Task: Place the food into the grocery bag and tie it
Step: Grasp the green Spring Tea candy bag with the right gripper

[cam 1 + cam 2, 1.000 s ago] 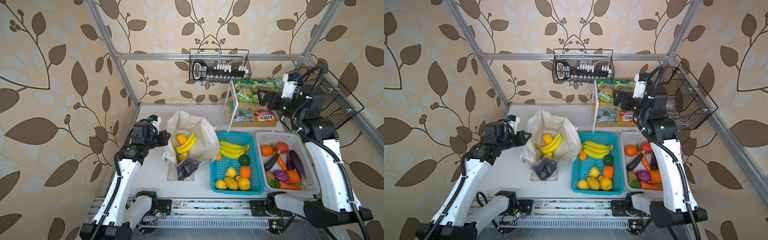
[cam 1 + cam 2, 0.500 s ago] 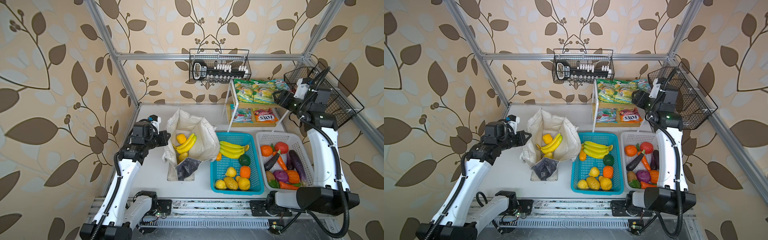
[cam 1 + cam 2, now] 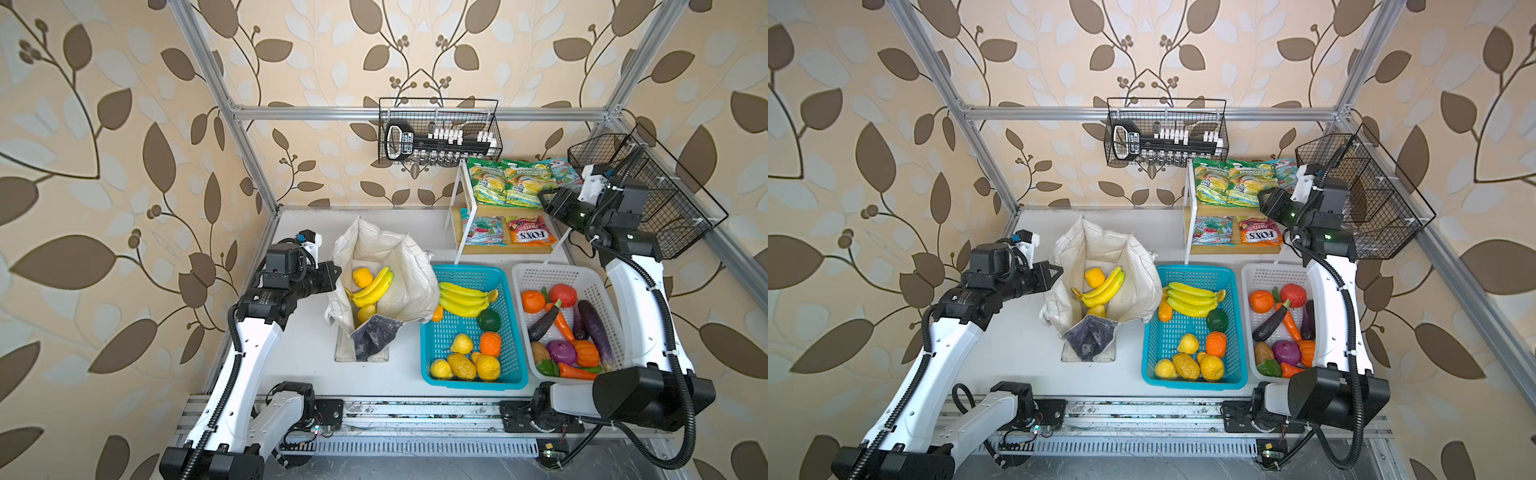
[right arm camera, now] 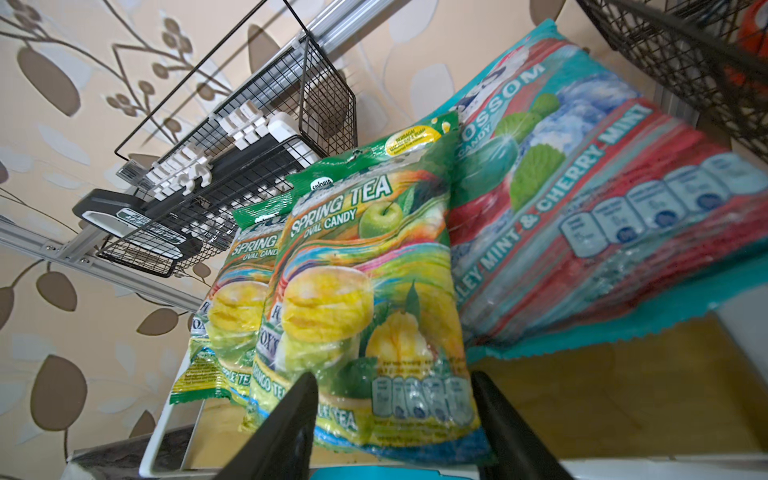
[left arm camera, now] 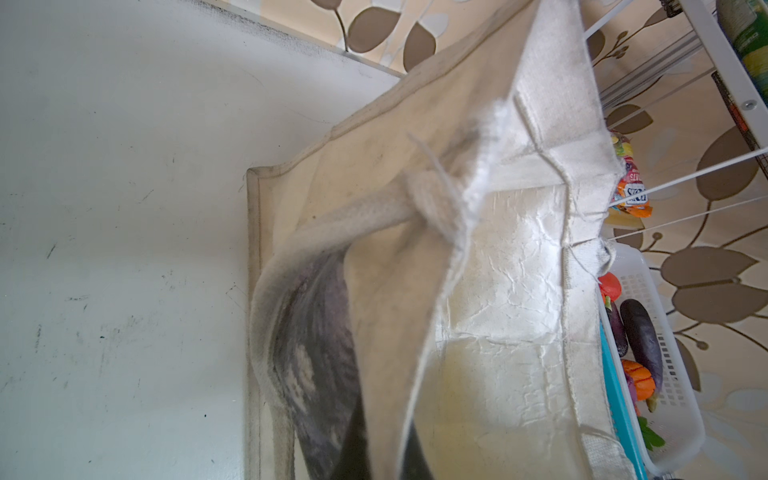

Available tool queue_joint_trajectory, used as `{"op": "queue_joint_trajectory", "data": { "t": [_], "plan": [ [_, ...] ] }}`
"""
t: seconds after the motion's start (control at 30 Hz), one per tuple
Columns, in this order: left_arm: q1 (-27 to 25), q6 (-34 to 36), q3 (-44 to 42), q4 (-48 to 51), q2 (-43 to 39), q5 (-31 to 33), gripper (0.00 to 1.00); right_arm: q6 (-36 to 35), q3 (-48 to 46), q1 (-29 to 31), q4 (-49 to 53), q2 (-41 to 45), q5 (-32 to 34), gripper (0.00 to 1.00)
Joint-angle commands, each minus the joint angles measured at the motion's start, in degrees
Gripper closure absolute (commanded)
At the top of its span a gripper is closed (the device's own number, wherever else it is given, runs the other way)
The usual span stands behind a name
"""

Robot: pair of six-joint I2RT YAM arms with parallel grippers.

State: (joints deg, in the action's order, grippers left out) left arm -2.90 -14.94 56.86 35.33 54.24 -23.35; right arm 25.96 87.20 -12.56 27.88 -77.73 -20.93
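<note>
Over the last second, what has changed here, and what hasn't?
The right arm swung rightward; the right end effector now sits at the upper shelf, jaws straddling the lower edge of a green candy packet, nothing gripped yet. Unchanged: the left end effector stays shut on the rim of the grocery bag, and the bananas inside lie as before.

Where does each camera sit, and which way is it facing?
Top views: high in front, looking down on the table; both arms show, left gripper on the grocery bag, right gripper at the shelf.
Left wrist: at the grocery bag's rim, looking down past it; fingertips show at the bottom edge.
Right wrist: faces the Spring Tea packet between its fingers.
Shared: white basket in left wrist and top views.
</note>
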Motion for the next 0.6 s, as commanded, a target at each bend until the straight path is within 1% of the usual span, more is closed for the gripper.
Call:
{"op": "queue_joint_trajectory", "data": {
  "t": [0.0, 0.07, 0.17, 0.23, 0.27, 0.33, 0.4, 0.47, 0.57],
  "plan": [
    [0.61, 1.26, 1.32, -1.32, -1.04, 0.09, 1.00, 0.37, -0.92, -0.21, -1.59, 1.57, -0.88, 0.51],
    [0.61, 1.24, 1.20, -1.49, -1.15, 0.11, 1.00, 0.66, -1.15, -0.20, -1.69, 2.13, -0.87, 0.55],
    [0.54, 1.32, 1.32, -1.23, -1.28, 0.33, 1.00, 0.82, -0.89, -0.25, -1.82, 2.65, -0.67, 0.67],
    [0.59, 1.29, 1.17, -1.43, -1.54, 0.41, 1.00, 1.67, -0.90, -0.21, -2.42, 2.96, -1.10, 0.69],
    [0.61, 1.32, 1.02, -1.53, -1.62, 0.62, 1.00, 2.01, -0.48, -0.20, -2.52, 2.94, -1.62, 0.73],
    [0.54, 1.37, 1.23, -1.26, -1.44, 0.77, 1.00, 2.42, 0.48, -0.26, -2.28, 2.85, -2.54, 0.77],
    [0.60, 1.32, 1.23, -1.26, -1.40, 0.55, 1.00, 2.91, 1.20, -0.06, -2.59, 2.94, -2.78, 0.83],
    [0.56, 1.30, 1.13, -1.36, -1.42, 0.57, 1.00, 3.38, 2.19, 0.12, -2.98, 2.69, -3.60, 0.85],
    [0.61, 1.40, 1.32, -1.21, -1.38, 0.68, 1.00, 4.38, 4.07, 0.56, -4.06, 1.68, -5.13, 0.92]
  ]
}}
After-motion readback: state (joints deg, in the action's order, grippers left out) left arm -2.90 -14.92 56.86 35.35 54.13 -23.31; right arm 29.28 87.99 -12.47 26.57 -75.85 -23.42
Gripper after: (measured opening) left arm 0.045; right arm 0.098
